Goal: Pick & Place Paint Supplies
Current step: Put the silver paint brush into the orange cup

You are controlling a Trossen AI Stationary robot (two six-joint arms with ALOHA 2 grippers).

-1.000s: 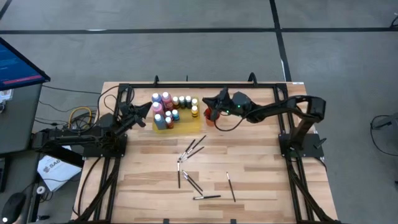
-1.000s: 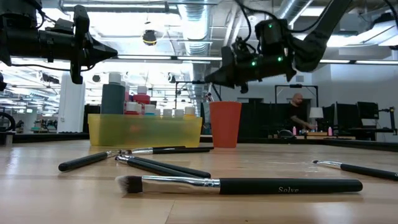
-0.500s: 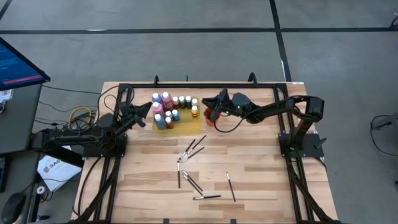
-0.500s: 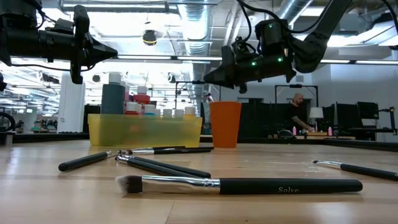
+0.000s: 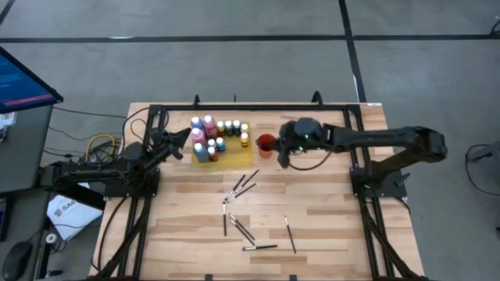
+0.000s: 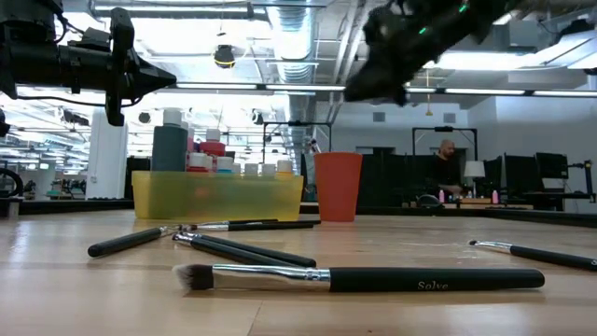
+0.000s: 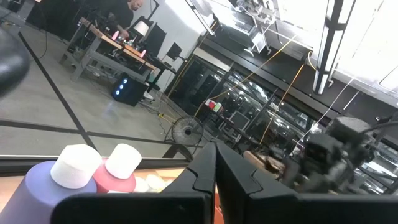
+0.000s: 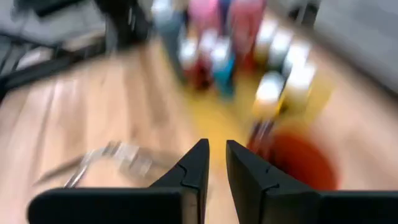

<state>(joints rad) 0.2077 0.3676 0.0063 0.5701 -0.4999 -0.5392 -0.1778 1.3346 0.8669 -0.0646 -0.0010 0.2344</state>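
Wooden table is carrying scattered brushes: light, stiff, likely rolling; gripping mid-handle. Right gripper is hovering slightly parted, empty, beside cup. Left gripper is sitting clenched near bottles.

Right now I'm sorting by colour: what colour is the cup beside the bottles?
Orange-red. The cup shows best in the low view, just right of the yellow tray.

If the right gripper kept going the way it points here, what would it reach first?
Probably the orange-red cup: the right gripper has its fingers slightly apart and empty, aimed between that cup and the yellow mat carrying the paint bottles. The wrist view is blurred, so depth is uncertain.
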